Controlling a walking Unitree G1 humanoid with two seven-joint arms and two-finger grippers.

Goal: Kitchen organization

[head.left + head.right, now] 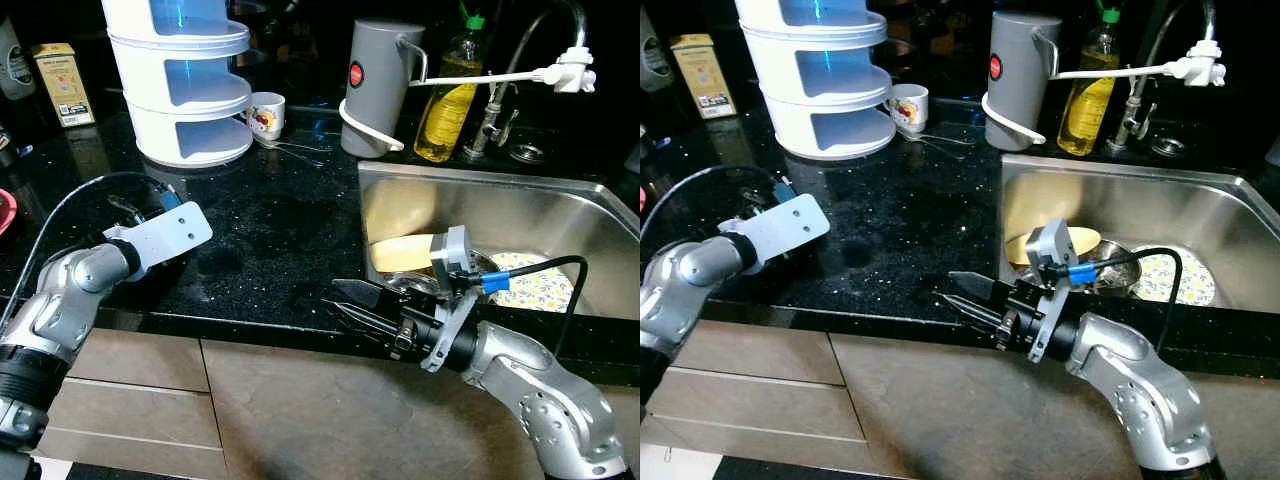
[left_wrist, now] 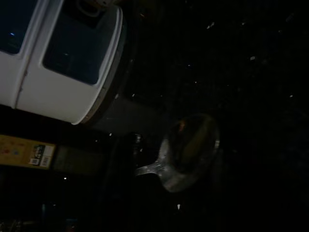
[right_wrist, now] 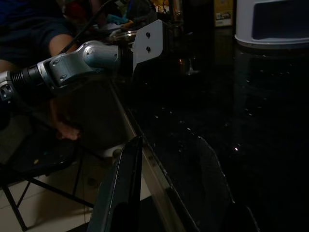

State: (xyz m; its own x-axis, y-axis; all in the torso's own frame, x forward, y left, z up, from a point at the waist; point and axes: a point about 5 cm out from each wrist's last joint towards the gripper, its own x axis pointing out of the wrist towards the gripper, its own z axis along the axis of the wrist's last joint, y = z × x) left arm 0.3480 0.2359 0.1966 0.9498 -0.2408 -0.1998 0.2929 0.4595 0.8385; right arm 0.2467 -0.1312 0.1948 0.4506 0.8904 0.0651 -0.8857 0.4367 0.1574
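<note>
left gripper (image 2: 159, 164) is empty over a spoon (image 2: 186, 150) on the counter (image 1: 270, 230) by the rack (image 1: 185, 85), right gripper (image 1: 365, 308) hangs apart at the edge, empty, so a loose hold could drop it

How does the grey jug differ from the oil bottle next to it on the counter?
The grey jug is opaque, wide and cylindrical, with a red button and a side handle; the oil bottle is clear, slimmer and shows yellow liquid. The jug has a flat grey lid; the bottle has a green cap. A white cord loops around the jug, not the bottle. Both stand upright behind the sink.
</note>
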